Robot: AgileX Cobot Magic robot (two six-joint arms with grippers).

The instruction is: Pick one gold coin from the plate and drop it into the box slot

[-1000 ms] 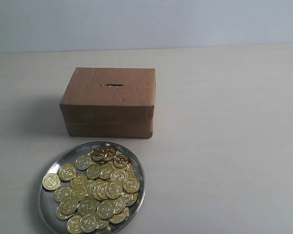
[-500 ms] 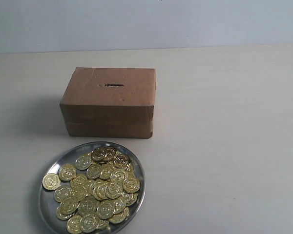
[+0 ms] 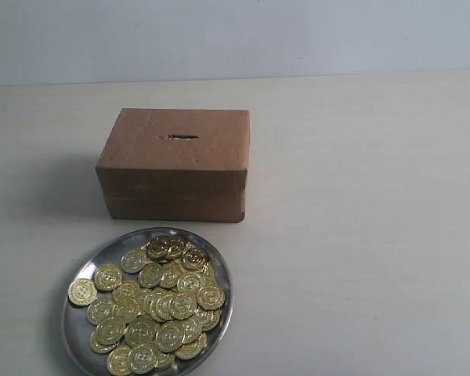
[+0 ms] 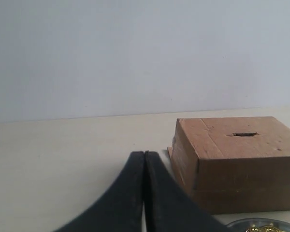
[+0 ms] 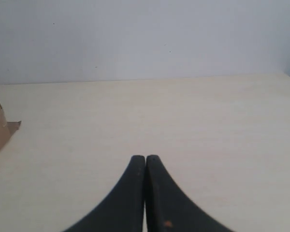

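Left gripper (image 4: 144, 155) — farther back, closed

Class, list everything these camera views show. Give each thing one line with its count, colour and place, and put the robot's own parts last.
box: one, brown cardboard, on the table behind the plate.
box slot: one, dark, in the box's top face.
plate: one, shiny silver, on the table in front of the box.
gold coins: too many to count, gold, heaped in the plate, one over its rim.
table: one, pale cream, under everything.
wall: one, pale grey, behind the table.
left gripper: one, black, shut and empty, near the box.
right gripper: one, black, shut and empty, above the table.
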